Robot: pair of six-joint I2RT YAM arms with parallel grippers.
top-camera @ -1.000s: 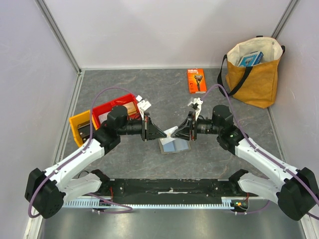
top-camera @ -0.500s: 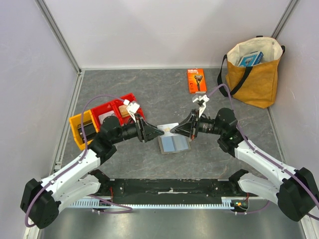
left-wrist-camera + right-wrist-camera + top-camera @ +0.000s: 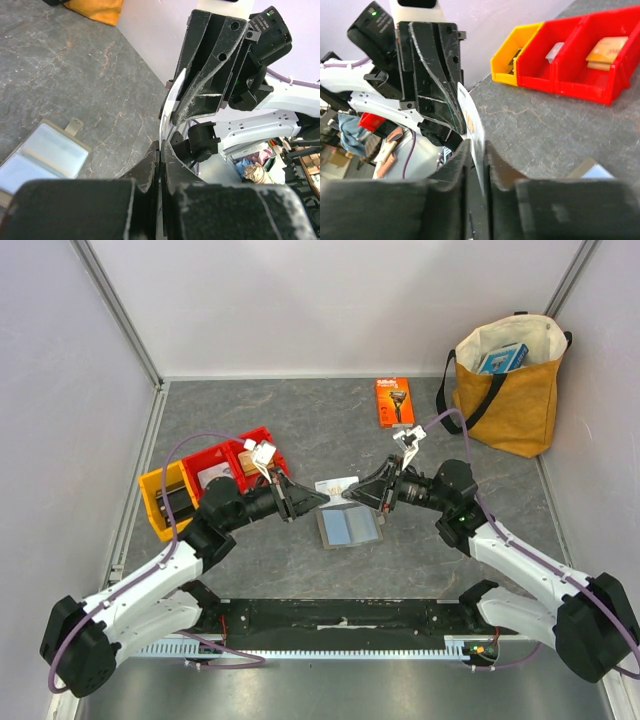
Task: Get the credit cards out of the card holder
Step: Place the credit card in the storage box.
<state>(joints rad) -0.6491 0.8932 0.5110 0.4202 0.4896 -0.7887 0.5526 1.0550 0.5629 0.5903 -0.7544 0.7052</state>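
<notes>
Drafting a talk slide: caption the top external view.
A light card pinched by the left gripper, the right gripper straddling it, beside the open card holder.

Your top view looks down from above and behind the arms, far enough to take in the whole table. Each wrist camera sits close behind its own fingers, facing the other arm across the table's middle. All three share the card and wallet.
</notes>
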